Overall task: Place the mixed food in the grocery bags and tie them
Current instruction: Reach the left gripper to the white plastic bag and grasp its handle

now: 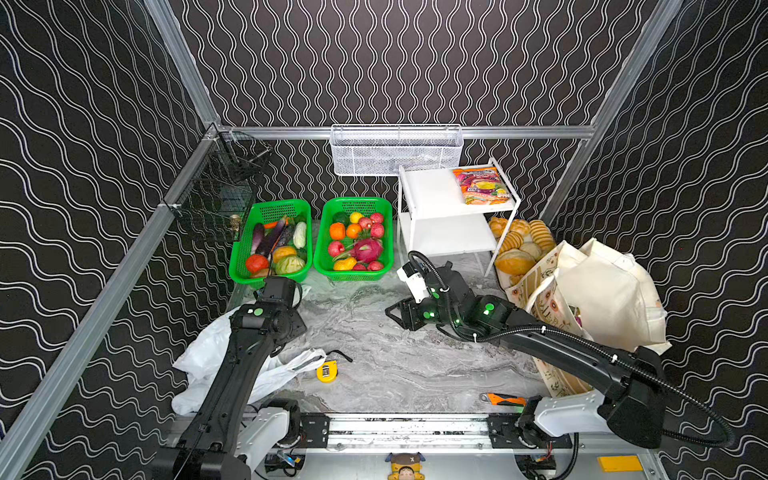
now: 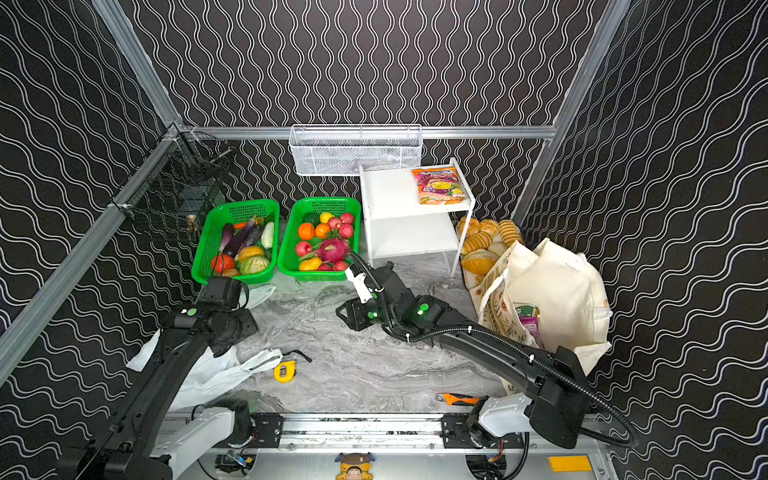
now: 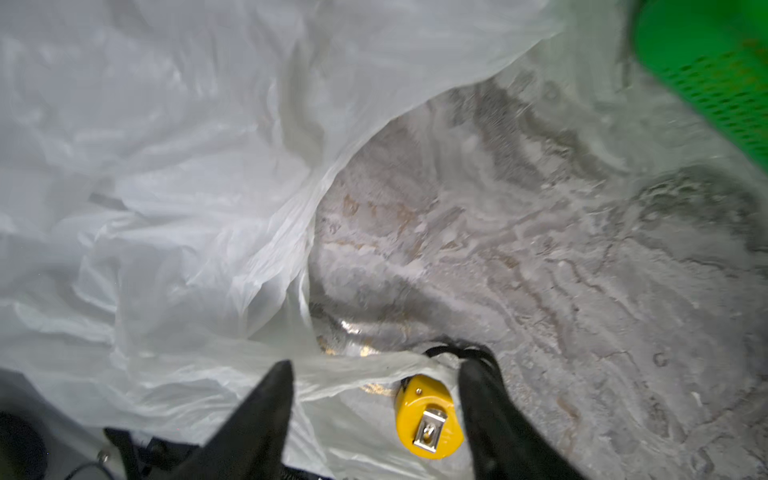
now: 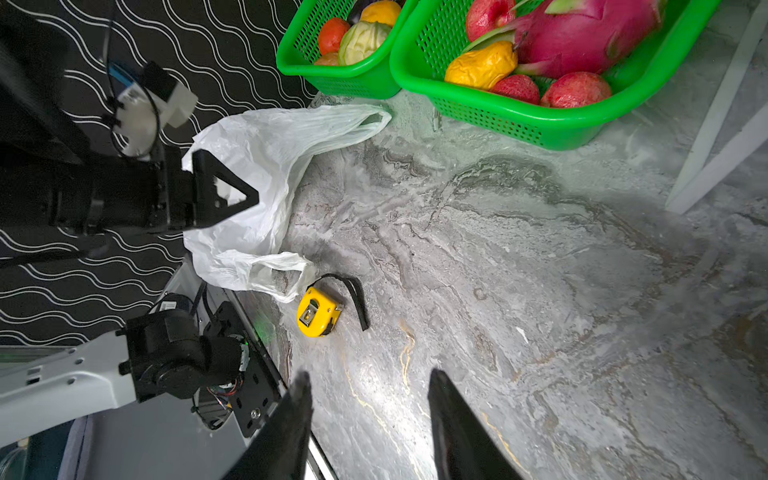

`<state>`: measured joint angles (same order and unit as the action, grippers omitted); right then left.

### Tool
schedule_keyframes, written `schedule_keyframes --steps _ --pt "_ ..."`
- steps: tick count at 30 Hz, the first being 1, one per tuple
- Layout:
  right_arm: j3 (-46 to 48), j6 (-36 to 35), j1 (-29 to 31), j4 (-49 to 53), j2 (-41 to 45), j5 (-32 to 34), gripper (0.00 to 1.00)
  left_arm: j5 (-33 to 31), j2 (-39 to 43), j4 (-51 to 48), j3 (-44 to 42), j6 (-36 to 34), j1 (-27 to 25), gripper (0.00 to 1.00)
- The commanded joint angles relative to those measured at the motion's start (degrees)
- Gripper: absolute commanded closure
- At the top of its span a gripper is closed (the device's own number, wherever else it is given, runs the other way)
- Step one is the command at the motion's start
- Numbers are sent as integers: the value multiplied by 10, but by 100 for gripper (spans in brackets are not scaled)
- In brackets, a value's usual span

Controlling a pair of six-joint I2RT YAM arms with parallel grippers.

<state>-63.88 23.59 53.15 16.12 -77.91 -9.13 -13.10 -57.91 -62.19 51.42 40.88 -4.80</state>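
Thin white plastic bag [image 1: 199, 361], crumpled at the near left of the marble-patterned desk [image 1: 407, 365]: judged light, limp, slippery; best pinched at a handle loop [image 4: 278, 259]; left hand [image 3: 376, 365] spread over it, holding nothing; right hand [image 4: 370, 374] spread too, empty, mid-desk. Soft cloth tote [image 1: 602, 291] slumps at right. Glossy toy fruit [image 1: 368, 249] fills a far mesh basket [image 1: 353, 275].

Light comes evenly from above: the marble table [image 1: 415, 374] is bright and the patterned walls [image 1: 83, 166] are dark. Both top views are quite sharp. The left wrist view is soft, with the green basket [image 3: 715, 62] smeared and the white plastic bag [image 3: 166, 166] glowing pale. In the right wrist view there is white glare on the table.
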Motion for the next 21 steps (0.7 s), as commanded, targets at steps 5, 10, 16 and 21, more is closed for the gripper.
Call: schedule_keyframes --steps 5,10,16,21 --pt "2 18 0 -23 0 -17 52 -36 -24 -62 -42 146 -1 1" --pt "11 4 0 -19 12 -9 51 -23 -95 -50 -61 184 -1 1" --pt "18 -8 0 -12 15 2 50 82 -109 31 -114 187 -9 33" --pt "24 -3 0 -24 9 1 50 122 -64 82 -139 205 -52 86"
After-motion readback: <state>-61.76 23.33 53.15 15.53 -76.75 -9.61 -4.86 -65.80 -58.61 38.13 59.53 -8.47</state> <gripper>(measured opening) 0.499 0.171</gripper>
